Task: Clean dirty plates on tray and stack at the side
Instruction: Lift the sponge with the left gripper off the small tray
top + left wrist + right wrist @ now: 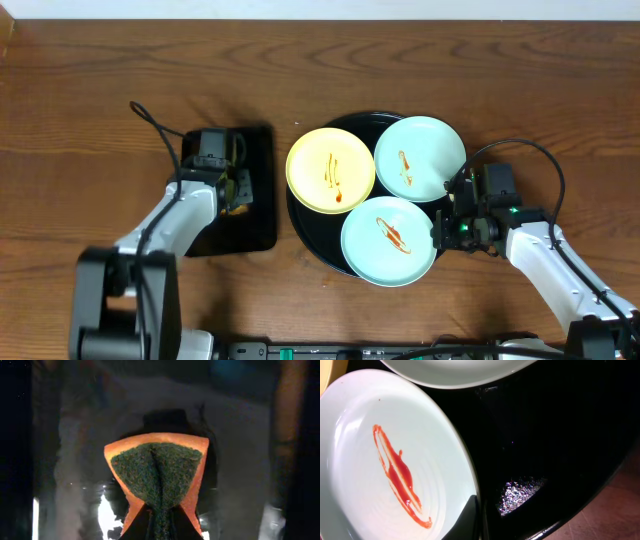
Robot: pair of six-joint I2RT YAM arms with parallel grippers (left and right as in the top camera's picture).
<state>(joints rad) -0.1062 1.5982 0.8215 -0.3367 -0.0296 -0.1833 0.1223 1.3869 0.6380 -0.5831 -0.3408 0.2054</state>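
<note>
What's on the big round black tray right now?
A pale yellow plate and two pale mint-blue plates, all sauce-streaked. They cover most of the glossy black tray; anything beneath them is hidden.

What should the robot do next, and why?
Probably carry the sponge from over the small tray to the plates: the left tool pinches it, folded, and all three plates show red sauce.
</note>
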